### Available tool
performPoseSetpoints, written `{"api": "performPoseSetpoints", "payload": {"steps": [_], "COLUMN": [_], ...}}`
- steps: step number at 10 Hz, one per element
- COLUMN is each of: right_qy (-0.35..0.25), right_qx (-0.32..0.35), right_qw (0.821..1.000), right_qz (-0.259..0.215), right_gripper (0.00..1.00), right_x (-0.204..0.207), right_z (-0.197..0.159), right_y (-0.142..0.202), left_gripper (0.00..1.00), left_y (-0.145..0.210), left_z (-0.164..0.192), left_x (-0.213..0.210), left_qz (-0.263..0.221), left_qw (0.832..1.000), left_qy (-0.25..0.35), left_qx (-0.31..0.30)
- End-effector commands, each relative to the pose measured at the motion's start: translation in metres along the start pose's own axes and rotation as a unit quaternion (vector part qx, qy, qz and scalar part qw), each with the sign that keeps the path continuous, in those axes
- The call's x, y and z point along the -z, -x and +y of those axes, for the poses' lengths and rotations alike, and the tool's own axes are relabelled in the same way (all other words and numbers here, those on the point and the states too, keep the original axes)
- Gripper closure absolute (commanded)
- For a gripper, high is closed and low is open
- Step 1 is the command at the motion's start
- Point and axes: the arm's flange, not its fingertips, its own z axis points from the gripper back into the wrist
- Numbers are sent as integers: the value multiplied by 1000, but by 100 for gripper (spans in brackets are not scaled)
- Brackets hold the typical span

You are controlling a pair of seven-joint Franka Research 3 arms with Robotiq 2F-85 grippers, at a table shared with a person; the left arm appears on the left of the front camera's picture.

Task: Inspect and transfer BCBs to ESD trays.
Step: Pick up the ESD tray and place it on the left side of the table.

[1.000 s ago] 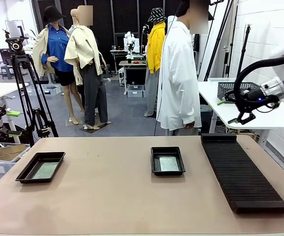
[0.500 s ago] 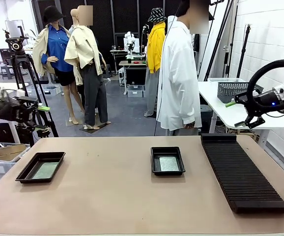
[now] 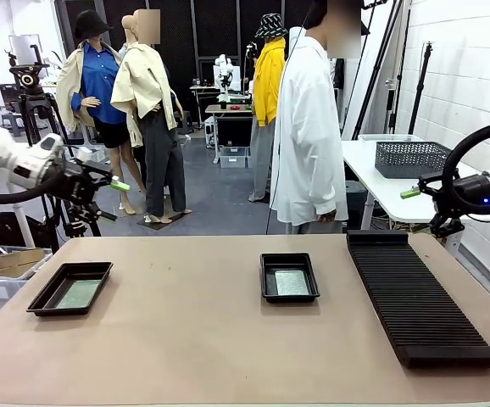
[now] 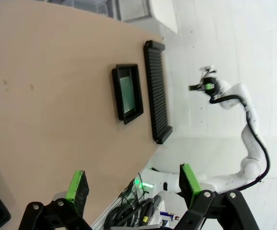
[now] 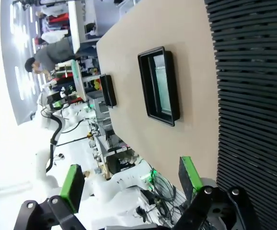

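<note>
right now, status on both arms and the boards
Left end effector open, empty, raised off table's left. Right end effector open, empty, far right. One BCB in each ESD tray. Ribbed rack bare.

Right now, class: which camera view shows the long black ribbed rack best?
The front view: the whole ribbed rack lies there end to end, on the table's right side beside a black tray. The right wrist view shows its ribs close up, cut off by the picture's edge. The left wrist view shows it whole, though small and far.
</note>
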Motion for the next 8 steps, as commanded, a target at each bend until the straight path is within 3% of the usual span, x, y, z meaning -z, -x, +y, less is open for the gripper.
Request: {"api": "performPoseSetpoints", "payload": {"steps": [1,6,8], "right_qy": [-31,-60,-35], "right_qx": [-20,-29,-21], "right_qw": [999,997,999], "right_qz": [5,37,21], "right_gripper": [0,0,0], "right_x": [-3,-5,-3], "right_z": [-9,-28,-23], "right_y": [1,-4,3], "left_gripper": [0,0,0], "left_y": [2,8,8], "left_z": [-17,-62,-81], "left_x": [35,128,153], "left_qz": [27,78,84], "left_qw": [998,989,985], "left_qy": [-58,-119,-143], "left_qx": [2,32,36]}}
